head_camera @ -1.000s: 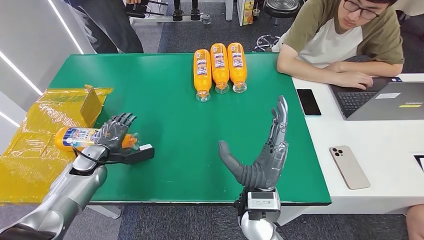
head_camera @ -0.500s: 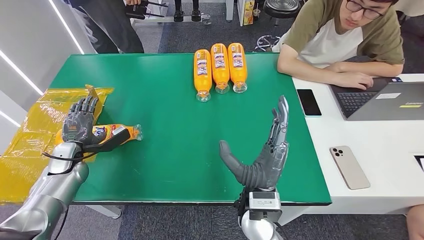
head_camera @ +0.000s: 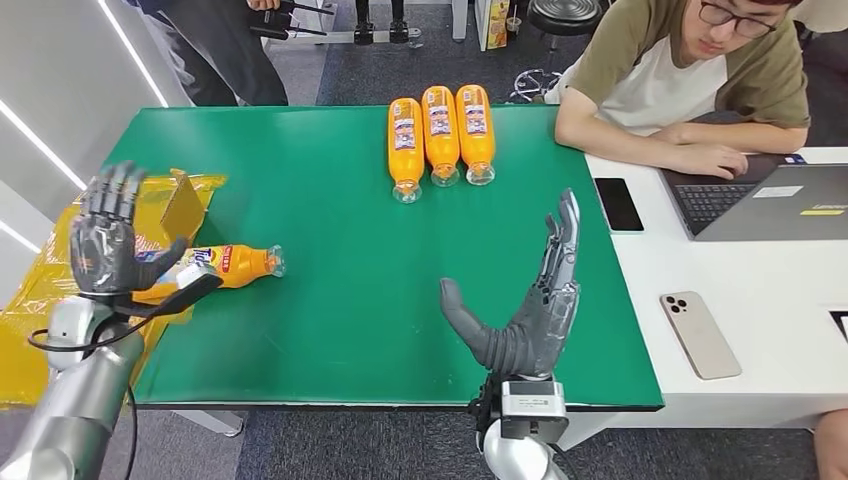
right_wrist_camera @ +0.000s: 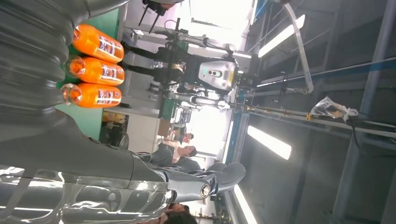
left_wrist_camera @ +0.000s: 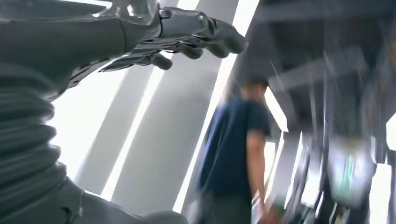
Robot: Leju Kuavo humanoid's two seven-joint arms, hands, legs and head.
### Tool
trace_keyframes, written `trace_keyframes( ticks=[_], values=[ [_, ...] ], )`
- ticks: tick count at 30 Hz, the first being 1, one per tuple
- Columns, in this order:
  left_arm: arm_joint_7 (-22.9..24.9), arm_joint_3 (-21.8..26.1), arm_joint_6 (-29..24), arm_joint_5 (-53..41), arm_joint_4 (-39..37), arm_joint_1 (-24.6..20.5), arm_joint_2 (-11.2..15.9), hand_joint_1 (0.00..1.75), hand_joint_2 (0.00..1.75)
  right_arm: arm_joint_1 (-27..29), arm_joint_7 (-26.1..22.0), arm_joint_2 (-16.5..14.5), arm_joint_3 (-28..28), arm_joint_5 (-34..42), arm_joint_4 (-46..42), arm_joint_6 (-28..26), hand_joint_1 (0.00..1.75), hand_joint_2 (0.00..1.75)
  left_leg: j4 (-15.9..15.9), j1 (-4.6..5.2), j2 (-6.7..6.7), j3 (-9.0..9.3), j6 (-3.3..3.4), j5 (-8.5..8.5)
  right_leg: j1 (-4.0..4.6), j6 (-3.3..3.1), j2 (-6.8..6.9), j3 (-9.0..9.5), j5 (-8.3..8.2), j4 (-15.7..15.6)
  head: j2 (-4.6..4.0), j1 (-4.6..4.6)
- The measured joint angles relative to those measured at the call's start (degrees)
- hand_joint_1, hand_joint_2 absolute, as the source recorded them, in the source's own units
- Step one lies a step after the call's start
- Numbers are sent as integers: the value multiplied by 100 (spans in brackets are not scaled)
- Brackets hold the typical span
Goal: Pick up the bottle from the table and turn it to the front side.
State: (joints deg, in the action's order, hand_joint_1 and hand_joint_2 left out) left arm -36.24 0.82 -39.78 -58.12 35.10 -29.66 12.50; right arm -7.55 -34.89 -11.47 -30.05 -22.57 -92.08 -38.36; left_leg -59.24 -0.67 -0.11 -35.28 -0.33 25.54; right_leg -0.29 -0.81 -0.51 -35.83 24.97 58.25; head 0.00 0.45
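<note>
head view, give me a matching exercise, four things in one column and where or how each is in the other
1. left hand
2. lone bottle
3. three bottles
4. right hand

a. side by side at the table's far edge
b. lying on its side by the yellow sheet
c. raised, fingers spread, holding nothing
d. upright over the table's near edge, palm open

Pairs: 1-c, 2-b, 3-a, 4-d

Legible text: none. Orange plastic bottle lying on its side at the green surface's left edge [head_camera: 222, 264]: blue, red and white label, lettering too small to read. Three orange plastic bottles lying side by side at the far edge [head_camera: 439, 130]: printed labels, unreadable. Grey laptop [head_camera: 770, 199]: stickers, illegible.
</note>
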Motion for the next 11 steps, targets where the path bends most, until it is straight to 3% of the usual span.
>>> trace_keyframes(
  ticks=[2,5,8,11],
  values=[
    [-332,38,29,1886,595,69,-225,0,175,-4,17,4,-21,15,2,0,0,175,-1,2,-2,1,1,0,-1,1,3,2,-1,-3,0,-3],
    [-384,-504,189,4222,1507,161,-630,0,175,-14,23,14,-64,81,19,1,0,175,-2,3,-44,-1,6,-3,-3,11,41,18,5,-10,0,-1],
    [-405,-1124,466,5183,2329,380,-1116,0,175,-31,26,22,-122,93,55,1,0,175,-2,5,-65,-1,10,-3,-6,19,59,33,7,-13,0,2],
    [-406,-1520,679,5520,2891,618,-1474,0,175,-36,42,26,-146,69,87,1,0,175,-3,9,-46,2,17,3,-9,22,40,31,4,-17,0,-1]
  ],
)
